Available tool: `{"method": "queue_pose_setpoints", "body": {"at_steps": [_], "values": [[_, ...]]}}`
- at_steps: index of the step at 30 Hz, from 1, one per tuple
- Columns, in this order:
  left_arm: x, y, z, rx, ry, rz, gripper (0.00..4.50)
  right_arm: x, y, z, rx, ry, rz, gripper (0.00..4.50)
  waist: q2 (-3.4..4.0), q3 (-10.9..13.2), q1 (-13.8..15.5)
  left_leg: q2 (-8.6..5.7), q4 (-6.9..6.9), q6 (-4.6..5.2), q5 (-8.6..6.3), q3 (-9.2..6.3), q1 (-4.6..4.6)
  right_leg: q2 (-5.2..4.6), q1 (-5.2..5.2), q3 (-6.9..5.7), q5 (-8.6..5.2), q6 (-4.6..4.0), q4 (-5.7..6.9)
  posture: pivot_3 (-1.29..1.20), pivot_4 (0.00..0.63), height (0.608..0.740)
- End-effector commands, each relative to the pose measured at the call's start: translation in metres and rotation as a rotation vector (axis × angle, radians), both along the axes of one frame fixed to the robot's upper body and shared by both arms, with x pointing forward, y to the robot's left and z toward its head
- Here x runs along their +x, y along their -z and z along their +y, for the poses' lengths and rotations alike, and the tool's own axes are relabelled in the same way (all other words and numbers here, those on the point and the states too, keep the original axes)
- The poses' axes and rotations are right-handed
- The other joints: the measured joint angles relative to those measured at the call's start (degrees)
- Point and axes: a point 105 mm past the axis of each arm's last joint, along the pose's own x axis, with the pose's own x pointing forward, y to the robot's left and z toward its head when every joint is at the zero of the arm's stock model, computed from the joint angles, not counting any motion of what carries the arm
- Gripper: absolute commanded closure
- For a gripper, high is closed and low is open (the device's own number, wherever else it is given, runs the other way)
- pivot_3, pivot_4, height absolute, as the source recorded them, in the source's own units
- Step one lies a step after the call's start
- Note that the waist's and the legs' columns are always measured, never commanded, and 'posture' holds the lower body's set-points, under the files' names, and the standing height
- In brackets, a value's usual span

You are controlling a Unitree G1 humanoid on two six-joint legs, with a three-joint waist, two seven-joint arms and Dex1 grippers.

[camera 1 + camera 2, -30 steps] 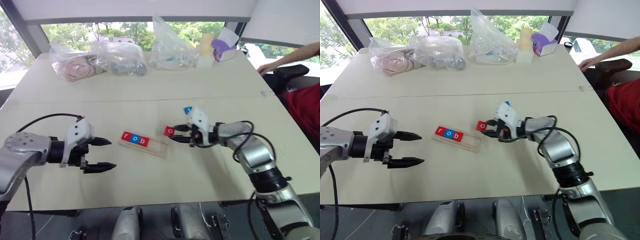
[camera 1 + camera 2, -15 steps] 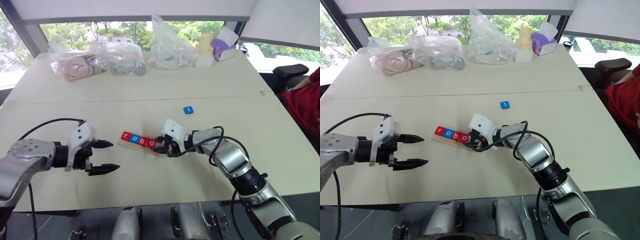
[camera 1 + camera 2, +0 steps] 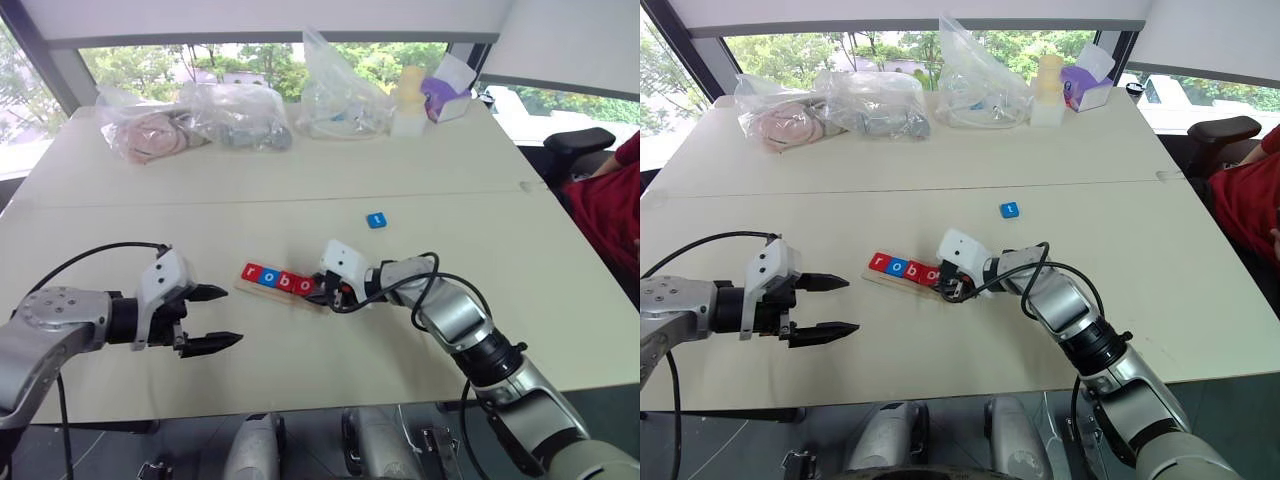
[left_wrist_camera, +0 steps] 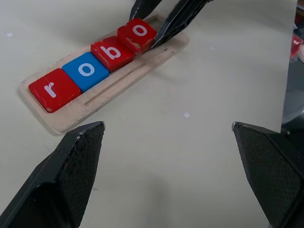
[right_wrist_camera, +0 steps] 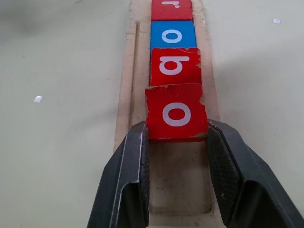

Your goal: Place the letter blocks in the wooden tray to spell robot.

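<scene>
Your right end effector (image 5: 176, 156) was clenched on the red o block (image 5: 176, 112), tilted over the wooden tray (image 4: 118, 88) just past b. You needed it flat before releasing. Left end effector (image 3: 214, 317) stood released.

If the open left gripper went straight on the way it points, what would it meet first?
Probably bare table, then the long pale-wood tray near its red r tile; depth is unclear.

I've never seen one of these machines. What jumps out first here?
The row of red and blue letter blocks reading r-o-b-o in the wooden tray at mid-table, with the right pincer clamped on the red o. A lone blue block lies farther back.
</scene>
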Motion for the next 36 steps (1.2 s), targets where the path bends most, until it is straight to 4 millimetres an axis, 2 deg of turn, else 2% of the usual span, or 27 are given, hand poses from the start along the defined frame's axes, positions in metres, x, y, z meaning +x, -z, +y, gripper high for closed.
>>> {"method": "queue_pose_setpoints", "body": {"at_steps": [1, 15, 24, 26, 28, 31, 36], "values": [[0.000, -0.007, -0.005, -0.008, 0.019, -0.034, 0.00, 0.003, -0.014, 0.003, 0.027, -0.008, -0.038, 3.40, 0.00, 0.00, 0.02, 0.00, 0.00, 0.00, 0.00, 0.00, 0.00, 0.00, 0.00, 0.00, 0.00, 0.00, 0.00, 0.00, 0.150, 0.735], [0.002, -0.005, -0.009, -0.011, 0.021, -0.036, 0.00, 0.005, -0.015, -0.002, 0.015, -0.005, -0.047, 3.40, 0.00, 0.00, 0.01, 0.00, 0.00, 0.00, 0.00, 0.00, 0.00, 0.00, 0.00, 0.00, 0.00, 0.00, 0.00, 0.00, 0.150, 0.735], [0.003, -0.004, -0.011, -0.010, 0.021, -0.040, 0.00, 0.006, -0.012, 0.004, 0.014, -0.015, -0.050, 3.40, 0.00, 0.00, 0.00, 0.00, 0.00, 0.00, 0.00, 0.00, 0.00, 0.00, 0.00, 0.00, 0.00, 0.00, 0.00, 0.00, 0.150, 0.735], [0.004, -0.004, -0.011, -0.010, 0.019, -0.042, 0.00, 0.006, -0.011, 0.004, 0.012, -0.016, -0.051, 2.37, 0.00, 0.00, 0.01, 0.00, 0.00, 0.00, 0.00, 0.00, 0.00, 0.00, 0.00, 0.00, 0.00, 0.00, 0.00, 0.00, 0.150, 0.735], [0.004, -0.004, -0.011, -0.010, 0.016, -0.043, 0.00, 0.007, -0.012, 0.005, 0.012, -0.015, -0.055, 1.61, 0.00, 0.00, 0.02, 0.00, 0.00, 0.00, 0.00, 0.00, 0.00, 0.00, 0.00, 0.00, 0.00, 0.00, -0.01, 0.00, 0.150, 0.735], [0.004, -0.004, -0.010, -0.010, 0.011, -0.043, 0.00, 0.011, -0.022, 0.005, 0.041, 0.006, -0.082, 0.09, 0.00, 0.00, 0.01, 0.00, 0.00, 0.00, 0.00, 0.00, 0.00, 0.00, 0.00, 0.00, 0.00, 0.00, -0.01, 0.00, 0.150, 0.735], [0.004, -0.004, -0.010, -0.011, 0.007, -0.044, 0.00, 0.016, -0.045, -0.001, 0.116, 0.043, -0.113, 0.03, 0.00, 0.00, 0.02, 0.00, 0.00, 0.00, 0.00, 0.00, 0.00, 0.00, 0.00, 0.00, 0.00, 0.00, -0.01, 0.00, 0.150, 0.735]]}}
